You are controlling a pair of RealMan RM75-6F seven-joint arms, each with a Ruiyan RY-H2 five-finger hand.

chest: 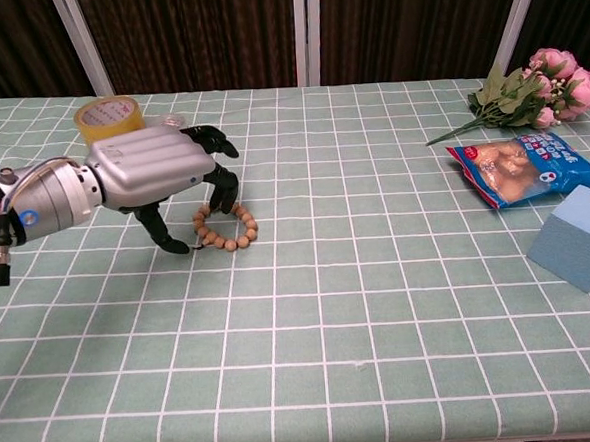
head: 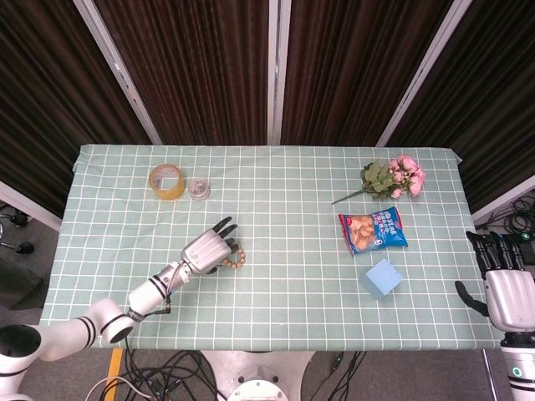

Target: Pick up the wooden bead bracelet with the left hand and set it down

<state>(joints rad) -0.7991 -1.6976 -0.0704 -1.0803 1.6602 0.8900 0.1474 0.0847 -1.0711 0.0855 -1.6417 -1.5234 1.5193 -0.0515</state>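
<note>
The wooden bead bracelet (chest: pixel 238 232) lies flat on the green checked tablecloth (chest: pixel 380 306), left of centre; it also shows in the head view as a bracelet (head: pixel 236 259) half covered. My left hand (chest: pixel 160 173) hovers low over its left side. The fingers (chest: pixel 223 185) curve down to the ring's far edge, and the thumb (chest: pixel 158 232) reaches the cloth just left of it. The beads still rest on the table, with no grip showing. From the head camera that left hand (head: pixel 207 248) hides the ring's left part. My right hand (head: pixel 505 289) stays off the table's right edge, fingers apart, holding nothing.
A yellow tape roll (chest: pixel 107 118) and a small clear jar (head: pixel 198 188) stand behind the left hand. On the right lie pink flowers (chest: pixel 532 88), a snack bag (chest: pixel 527 167) and a blue block (chest: pixel 577 238).
</note>
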